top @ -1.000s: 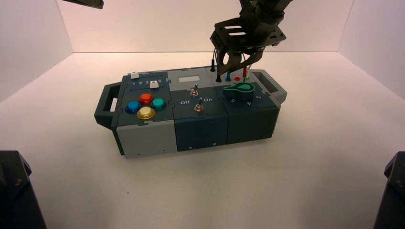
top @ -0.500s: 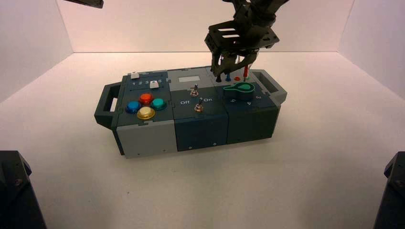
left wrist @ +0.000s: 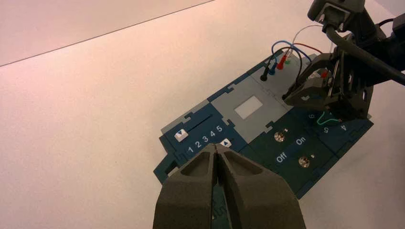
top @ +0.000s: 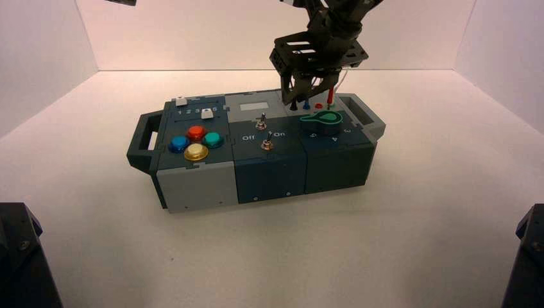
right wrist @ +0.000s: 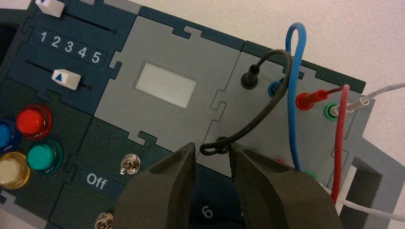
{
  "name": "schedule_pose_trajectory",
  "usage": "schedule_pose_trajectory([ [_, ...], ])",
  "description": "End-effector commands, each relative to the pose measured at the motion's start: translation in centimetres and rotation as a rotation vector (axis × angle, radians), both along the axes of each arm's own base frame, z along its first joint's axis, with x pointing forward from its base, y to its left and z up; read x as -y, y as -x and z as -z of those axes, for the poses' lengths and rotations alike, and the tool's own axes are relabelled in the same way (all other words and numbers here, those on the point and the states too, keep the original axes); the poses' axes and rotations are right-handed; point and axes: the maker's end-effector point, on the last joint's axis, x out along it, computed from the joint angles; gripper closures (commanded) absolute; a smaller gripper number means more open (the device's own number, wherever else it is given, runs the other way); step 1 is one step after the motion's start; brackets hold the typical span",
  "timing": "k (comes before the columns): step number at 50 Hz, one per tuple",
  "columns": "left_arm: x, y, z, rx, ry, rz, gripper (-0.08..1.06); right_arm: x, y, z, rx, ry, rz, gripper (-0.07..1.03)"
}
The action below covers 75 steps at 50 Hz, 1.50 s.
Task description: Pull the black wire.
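Box: Sat on the pale tabletop (top: 256, 256), a dark blue, green and gray case (top: 199, 186) with buttons, sliders, toggle switches, a knob and wires.
Black wire: Arched as a thin, dark jumper lead (right wrist: 262, 113) over the gray panel at the box's far right, beside the blank white window (right wrist: 165, 85). Ran from a slim black plug (right wrist: 252, 72), seated in the far row, to the near row, just beyond the green-topped knob (top: 328, 117).
Right end effector: Hovered over that near row, dark and tapered (right wrist: 212, 153), spread apart, with the black wire's near end between the tips. Showed no clear grip on it.
Left end effector: Parked high over the far left, well apart from the box, dark and wedge-shaped (left wrist: 216, 164), tips pressed together.
Neighboring wires: Looped close by in blue (right wrist: 292, 119), red (right wrist: 340, 138) and white (right wrist: 365, 207), and were not to be pulled.
Done: Appeared lined up with the near end of the black wire; reach seemingly almost complete.
Left: Had yet to close on the lead, draw a plug free and lift clear. Appeared attached at both ends, though the near plug was too foreshortened to judge its seating.
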Motion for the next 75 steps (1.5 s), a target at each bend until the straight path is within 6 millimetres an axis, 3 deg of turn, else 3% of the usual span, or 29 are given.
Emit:
schedule_pose_trajectory([
  [1, 0.4, -0.6, -1.7, 0.04, 0.02, 0.006, 1.01, -0.7, -0.8, -1.3, 0.031, -0.028, 0.003, 0.64],
  [3, 0.4, -0.6, -1.7, 0.039, 0.019, 0.006, 1.01, -0.6, -0.8, -1.3, 0.03, -0.026, 0.003, 0.68],
  [9, 0.4, -0.6, -1.7, 0.041, 0.018, 0.007, 1.01, -0.5, -0.7, -1.2, 0.019, -0.015, -0.001, 1.0],
  [24, 0.4, -0.6, -1.7, 0.043, 0.018, 0.007, 1.01, -0.5, -0.8, -2.1, 0.038, -0.029, -0.001, 0.99],
  [39, 0.4, -0.6, -1.8, 0.045, 0.016, 0.008, 1.01, -1.0, -1.6, -6.2, 0.123, -0.08, -0.013, 0.99],
  [53, 0.3, -0.6, -1.8, 0.049, 0.01, 0.01, 1.01, -0.7, -1.0, -5.8, 0.1, -0.065, -0.016, 0.98],
  [55, 0.3, -0.6, -1.8, 0.048, 0.008, 0.01, 1.01, -0.5, -0.8, -5.8, 0.093, -0.062, -0.017, 0.94],
  [61, 0.3, -0.7, -1.8, 0.05, -0.001, 0.013, 1.01, -0.5, -0.4, -6.5, 0.101, -0.074, -0.016, 0.64],
  [75, 0.4, -0.9, -1.9, 0.056, -0.008, 0.018, 1.01, 0.4, 0.8, -9.2, 0.15, -0.106, -0.023, 0.64],
])
